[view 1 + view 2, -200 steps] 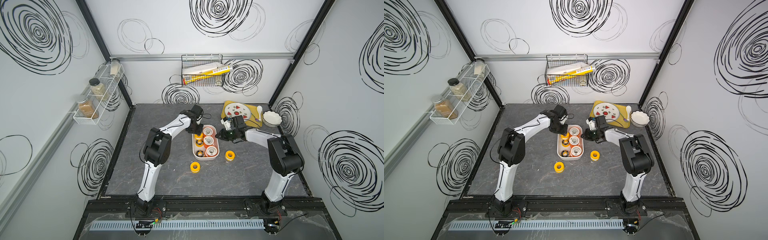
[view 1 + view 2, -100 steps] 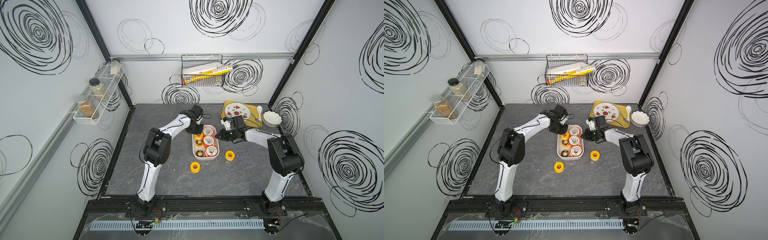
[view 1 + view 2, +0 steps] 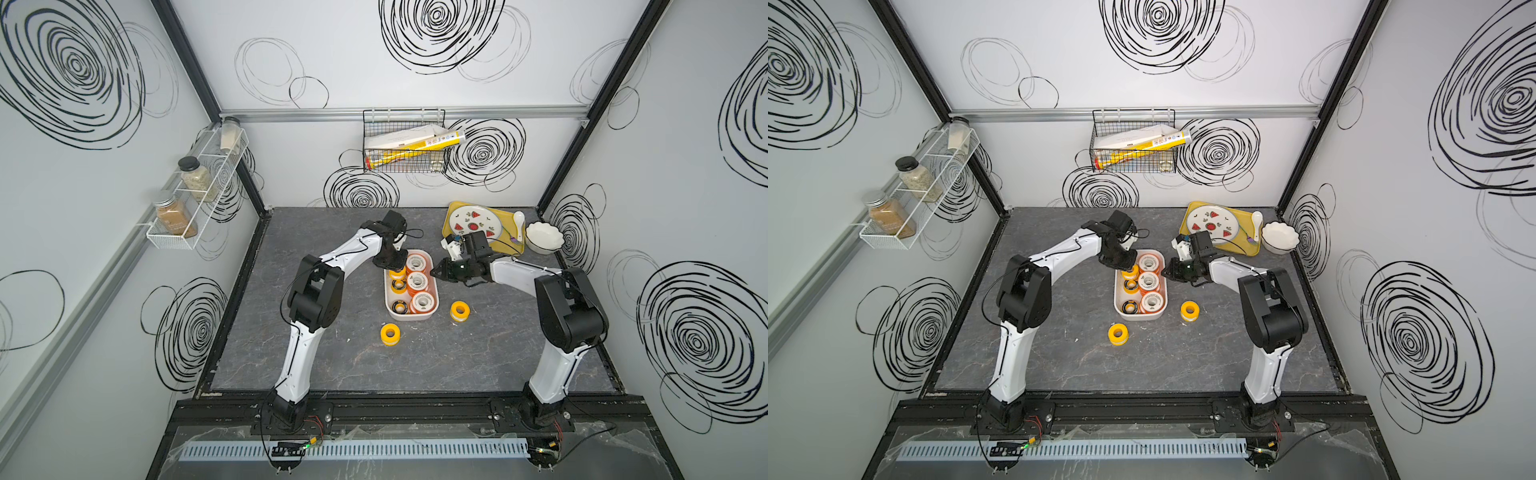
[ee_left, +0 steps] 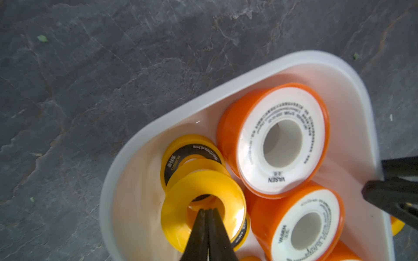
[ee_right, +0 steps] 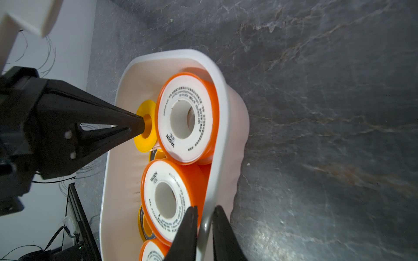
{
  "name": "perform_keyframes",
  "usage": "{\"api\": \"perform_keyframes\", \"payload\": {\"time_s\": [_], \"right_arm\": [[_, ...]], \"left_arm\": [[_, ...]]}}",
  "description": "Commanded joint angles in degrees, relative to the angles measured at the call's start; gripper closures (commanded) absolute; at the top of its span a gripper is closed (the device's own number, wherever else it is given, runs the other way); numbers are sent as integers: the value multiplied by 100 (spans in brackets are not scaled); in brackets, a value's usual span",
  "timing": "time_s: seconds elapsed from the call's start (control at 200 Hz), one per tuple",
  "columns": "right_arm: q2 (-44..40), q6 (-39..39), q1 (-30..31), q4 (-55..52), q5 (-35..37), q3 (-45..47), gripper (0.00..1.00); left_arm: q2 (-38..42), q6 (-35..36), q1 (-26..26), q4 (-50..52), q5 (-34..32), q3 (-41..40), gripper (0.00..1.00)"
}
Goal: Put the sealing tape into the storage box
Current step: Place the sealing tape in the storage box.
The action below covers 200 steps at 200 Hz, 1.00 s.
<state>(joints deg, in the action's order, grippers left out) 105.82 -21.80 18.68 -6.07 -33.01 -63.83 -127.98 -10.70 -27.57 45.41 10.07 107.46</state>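
front yellow spool [image 3: 390,334] and side yellow spool [image 3: 460,310] lie loose on the bench [image 3: 332,365] beside the storage box [image 3: 409,317]. right end effector [image 5: 204,217] pinches its rim; left end effector [image 4: 207,211], jaws together, pokes the hole of the boxed yellow spool [image 4: 181,217]. seating step; next, likely: withdraw straight, fetch loose ones. orange spools [image 4: 255,144] read "vasen".

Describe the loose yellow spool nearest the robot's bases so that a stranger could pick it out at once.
Find the white storage box in the middle of the dark table. Just off its near short end, toward the left arm's side, lies the near yellow spool. Unlike the other loose spool, beside the box's long right side, it is closest to the bases.
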Motion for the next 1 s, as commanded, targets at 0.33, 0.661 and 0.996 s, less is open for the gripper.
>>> {"api": "perform_keyframes", "payload": {"time_s": [0.33,0.661,0.996], "right_arm": [[121,71,39,-251,13,-47,80],[132,62,39,-248,5,-61,80],[27,53,36,-294,45,-101,80]], "left_arm": [[-253,-134,121,-37,-100,242,90],[-305,-240,225,-338,221,208,89],[-179,-280,323,-614,750,47,87]]}}
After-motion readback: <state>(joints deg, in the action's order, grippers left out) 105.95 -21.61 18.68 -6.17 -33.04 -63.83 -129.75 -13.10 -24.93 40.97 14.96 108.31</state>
